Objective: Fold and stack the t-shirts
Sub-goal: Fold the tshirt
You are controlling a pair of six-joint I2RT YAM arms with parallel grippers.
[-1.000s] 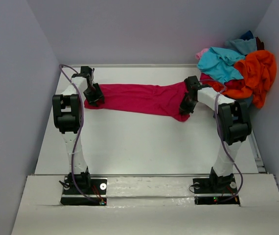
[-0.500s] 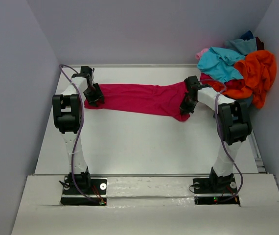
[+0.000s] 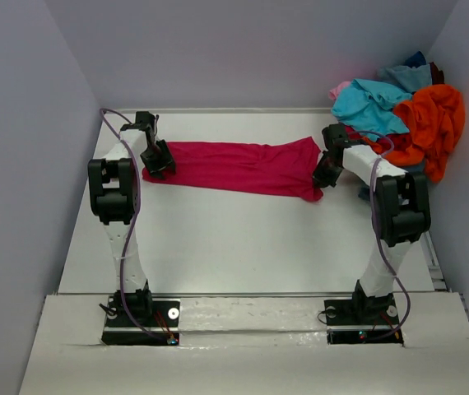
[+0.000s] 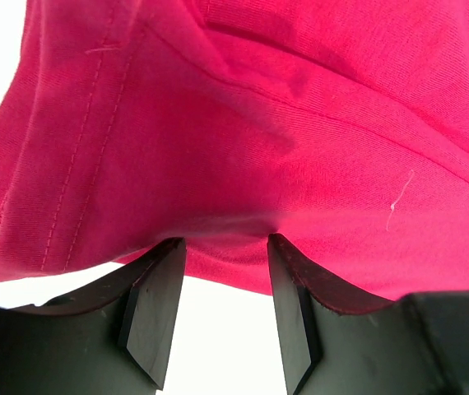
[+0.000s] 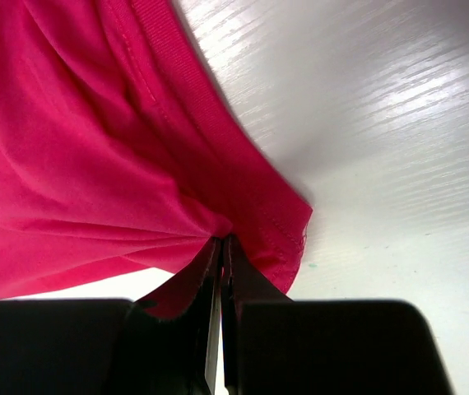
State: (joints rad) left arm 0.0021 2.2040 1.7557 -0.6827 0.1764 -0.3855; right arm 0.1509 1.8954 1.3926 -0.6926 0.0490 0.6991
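from above, the crimson t-shirt (image 3: 239, 167) lies stretched in a long band across the far half of the tabletop (image 3: 243, 247). one end is by the left edge and the other reaches toward the far right corner, where the other t-shirts (image 3: 399, 115) sit heaped. the left fingers (image 3: 159, 163) are at its left end, the right fingers (image 3: 326, 174) at its right end.

the left wrist view shows the left fingers (image 4: 154, 304) standing apart, with the hemmed edge bunched over their tips. whether they truly pinch it i cannot tell.

the right wrist view shows the right fingers (image 5: 255, 288) pressed together on a corner of cloth beside the stitched hem, with folds fanning from the pinch.

to my eye the step is spreading the shirt flat. it would go best with the left hold made sure first. then both ends can be drawn apart evenly and low, so the thin right pinch does not slip off.
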